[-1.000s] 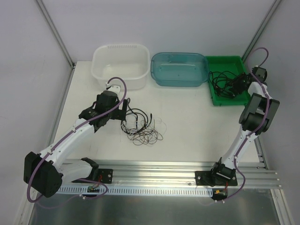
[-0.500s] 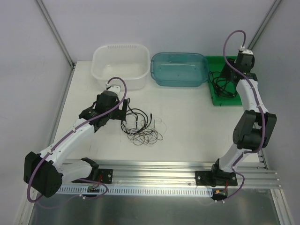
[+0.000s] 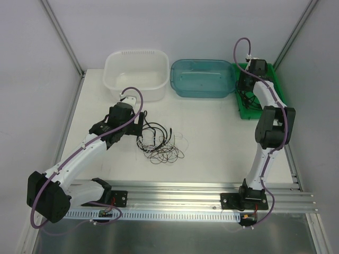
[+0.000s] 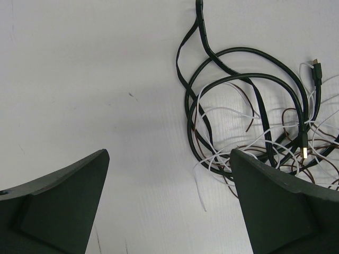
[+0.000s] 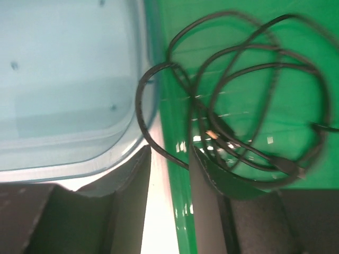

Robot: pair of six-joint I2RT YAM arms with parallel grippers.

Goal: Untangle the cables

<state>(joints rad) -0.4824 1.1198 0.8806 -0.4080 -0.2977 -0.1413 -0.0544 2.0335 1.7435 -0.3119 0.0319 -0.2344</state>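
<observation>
Wide open — left hand (image 4: 168,161) over cables (image 4: 275,138)

White arms (image 3: 79,156), black joints (image 3: 47,198), purple hoses (image 3: 141,103)

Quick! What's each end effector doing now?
Left end effector: open, empty.
Right end effector: at the black cables in the green bin; cannot tell.

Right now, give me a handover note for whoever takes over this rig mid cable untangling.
Left fingers: open, over the table beside the tangle, holding nothing.
Right fingers: apart above the green bin rim, nothing visibly gripped.
Cables: black cable coiled in the green bin, one loop spilling toward the blue bin; the rest knotted on the table.
Done: black cable separated. Left: the table tangle.
</observation>
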